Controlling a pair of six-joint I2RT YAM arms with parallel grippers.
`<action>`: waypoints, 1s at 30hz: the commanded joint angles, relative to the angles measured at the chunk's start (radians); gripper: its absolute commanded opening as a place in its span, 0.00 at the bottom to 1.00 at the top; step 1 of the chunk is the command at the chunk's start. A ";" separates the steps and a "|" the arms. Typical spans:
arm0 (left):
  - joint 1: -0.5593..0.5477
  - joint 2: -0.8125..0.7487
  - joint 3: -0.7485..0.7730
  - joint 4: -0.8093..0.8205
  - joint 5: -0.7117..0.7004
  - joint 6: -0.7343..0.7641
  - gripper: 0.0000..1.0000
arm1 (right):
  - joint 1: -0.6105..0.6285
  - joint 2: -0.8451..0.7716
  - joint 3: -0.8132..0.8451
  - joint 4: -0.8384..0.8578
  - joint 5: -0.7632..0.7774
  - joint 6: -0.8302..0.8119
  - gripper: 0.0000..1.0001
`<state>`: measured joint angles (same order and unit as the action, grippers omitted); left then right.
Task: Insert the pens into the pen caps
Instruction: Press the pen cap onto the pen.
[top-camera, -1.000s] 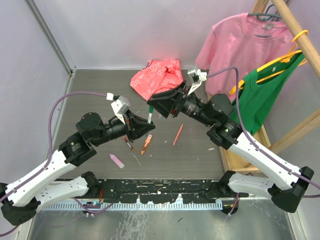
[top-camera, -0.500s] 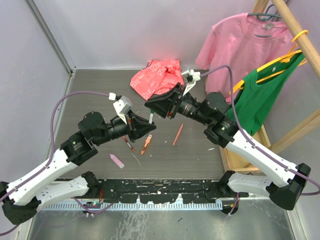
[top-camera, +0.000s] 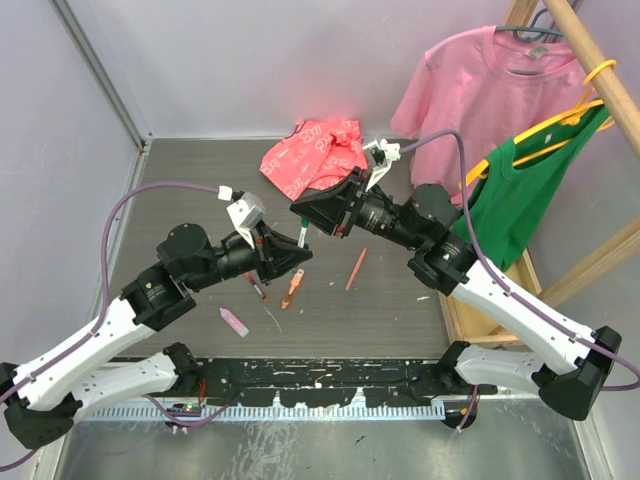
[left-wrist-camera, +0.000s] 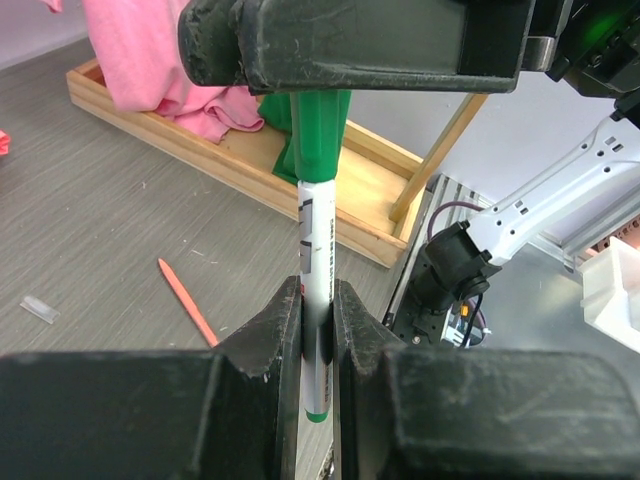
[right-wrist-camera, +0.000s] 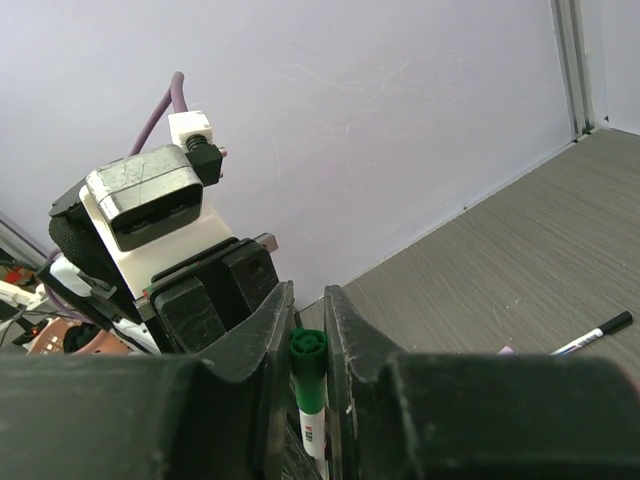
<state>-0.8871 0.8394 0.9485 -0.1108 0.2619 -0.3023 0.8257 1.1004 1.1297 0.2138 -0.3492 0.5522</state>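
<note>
My left gripper (top-camera: 293, 256) is shut on a white marker (top-camera: 300, 240) and holds it above the table. My right gripper (top-camera: 301, 217) is shut on the green cap (top-camera: 300, 226), which sits on the marker's end. In the left wrist view the marker (left-wrist-camera: 318, 250) stands between my jaws (left-wrist-camera: 317, 300), with the green cap (left-wrist-camera: 318, 130) under the right gripper. In the right wrist view the cap (right-wrist-camera: 308, 362) sits between my jaws (right-wrist-camera: 306, 300). On the table lie a salmon-orange pen (top-camera: 355, 268), a short orange pen (top-camera: 292, 290), a dark red pen (top-camera: 256, 287) and a pink highlighter (top-camera: 233, 321).
A red patterned cloth (top-camera: 315, 155) lies at the back of the table. A wooden rack (top-camera: 600, 255) with pink and green shirts stands on the right. A second white marker with a black cap (right-wrist-camera: 595, 335) lies on the table in the right wrist view.
My right gripper has shifted a little to the left and my left gripper has moved very slightly to the right. The cap and marker stay held together.
</note>
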 joint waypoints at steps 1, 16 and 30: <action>0.004 -0.008 0.050 0.036 -0.037 0.000 0.00 | 0.004 0.004 0.006 0.033 -0.043 0.020 0.03; 0.004 0.020 0.131 0.085 -0.131 -0.017 0.00 | 0.055 -0.003 -0.068 -0.066 -0.035 -0.099 0.00; 0.005 0.040 0.262 0.137 -0.189 0.053 0.00 | 0.156 -0.024 -0.156 -0.157 0.058 -0.143 0.00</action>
<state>-0.9035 0.9157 1.0676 -0.2817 0.2070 -0.2867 0.9287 1.0874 1.0538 0.2859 -0.2008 0.4129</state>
